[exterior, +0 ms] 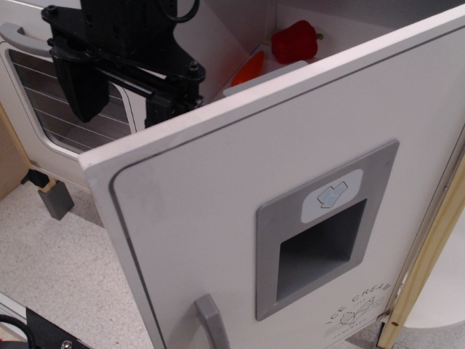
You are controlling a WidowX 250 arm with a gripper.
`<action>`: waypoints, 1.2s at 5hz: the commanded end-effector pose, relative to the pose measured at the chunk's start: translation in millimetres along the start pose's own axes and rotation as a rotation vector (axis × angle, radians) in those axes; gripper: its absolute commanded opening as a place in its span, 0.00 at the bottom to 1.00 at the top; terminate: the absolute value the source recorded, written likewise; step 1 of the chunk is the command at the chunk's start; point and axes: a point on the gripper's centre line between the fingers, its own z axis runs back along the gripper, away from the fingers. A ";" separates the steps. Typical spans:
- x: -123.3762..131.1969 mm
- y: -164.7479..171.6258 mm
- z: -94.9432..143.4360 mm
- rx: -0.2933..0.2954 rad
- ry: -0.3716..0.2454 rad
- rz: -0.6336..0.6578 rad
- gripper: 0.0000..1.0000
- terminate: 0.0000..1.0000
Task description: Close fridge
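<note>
The white fridge door (218, 218) stands open and fills the right and middle of the view, swung out toward the camera. It carries a grey recessed ice-dispenser panel (323, 229), a grey vertical handle (211, 320) at the bottom and an "ICE CREAM" print (360, 305). My black gripper (120, 91) hangs at the upper left, just behind the door's top free corner. Its two fingers (80, 91) point down with a gap between them, holding nothing. Inside the fridge a red pepper (294, 40) and an orange item (251, 69) show.
The white oven door (43, 109) with wire-lined window stands at the left behind the gripper, its grey handle (18, 33) at the top. A grey block (57, 200) sits on the speckled floor (65, 269). A wooden post (429, 254) edges the fridge at right.
</note>
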 end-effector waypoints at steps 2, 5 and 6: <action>1.8 -0.6 25.5 -0.060 0.023 0.014 1.00 0.00; -7.3 -14.7 83.2 -0.165 -0.047 -0.065 1.00 0.00; -15.9 -27.6 88.4 -0.215 -0.046 -0.135 1.00 0.00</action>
